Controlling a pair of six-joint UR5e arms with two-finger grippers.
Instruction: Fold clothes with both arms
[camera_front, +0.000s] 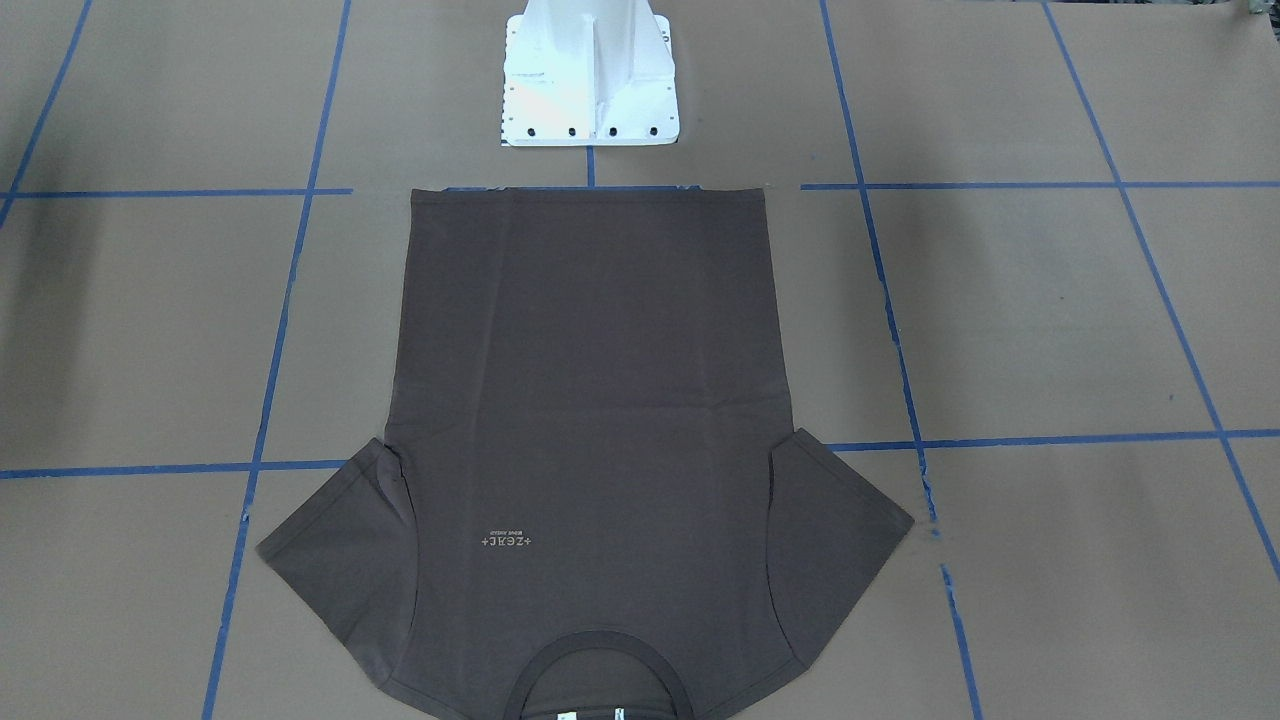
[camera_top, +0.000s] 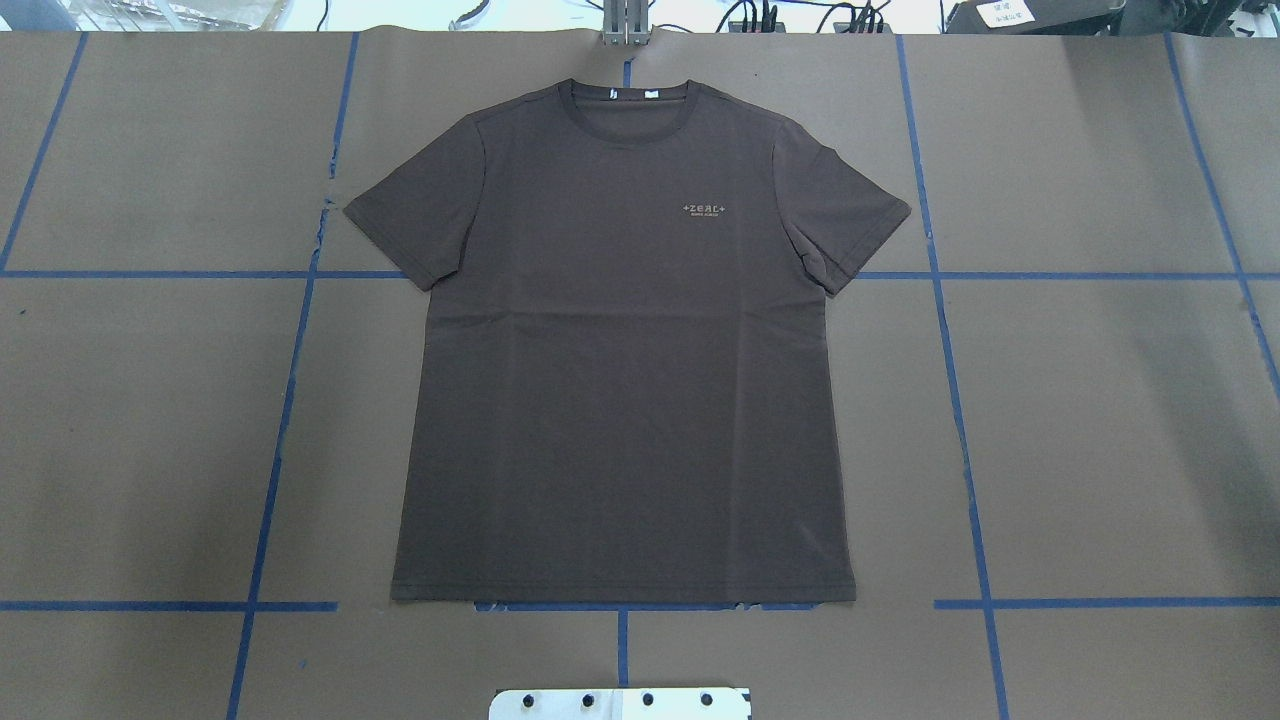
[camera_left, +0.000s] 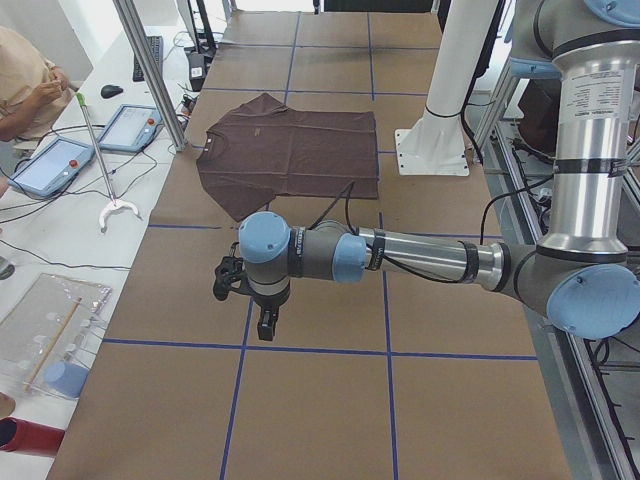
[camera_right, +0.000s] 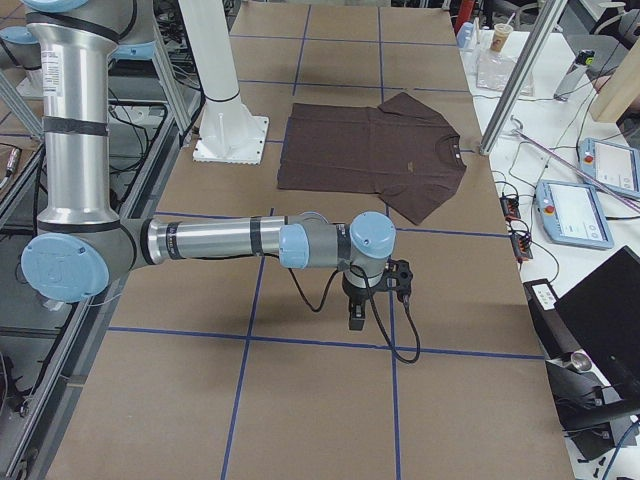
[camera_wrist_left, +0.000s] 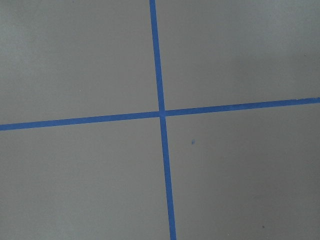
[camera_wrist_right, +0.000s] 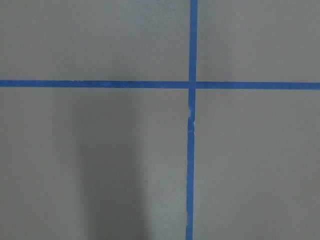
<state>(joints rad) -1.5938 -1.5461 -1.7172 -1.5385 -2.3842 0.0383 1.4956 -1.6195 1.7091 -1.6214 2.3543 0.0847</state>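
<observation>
- T-shirt: laid flat, front up, on tabletop, centred ahead of white pedestal.
- Collar is set at the far side from the robot. Hem is nearest the base, lined up along a blue tape line. Sleeves are spread to both sides; few wrinkles noted.
- Judged: layout chosen so each arm is given one matching half.
- Left arm: stretched high over bare tabletop at the robot's left end, well apart from the shirt. Left claw is pointed down, no cloth near it. Spread or pressed together cannot be told, as it is seen in a side view only.
- Right arm: mirrored at the opp. end, well apart from the shirt. Right claw is pointed down; state likewise cannot be told.
- Wrist cams: only tape crossings on bare surface are seen, consistent w/ both claws held clear of the garment, prob. so fixed cams get an unobstructed view.
- Progress, judged: no fold made; task at start.
- Next step, est.: claws to be brought to matching pts on the shirt.
- Risk: thin fabric lying flat, so top layer alone may be pinched.
</observation>
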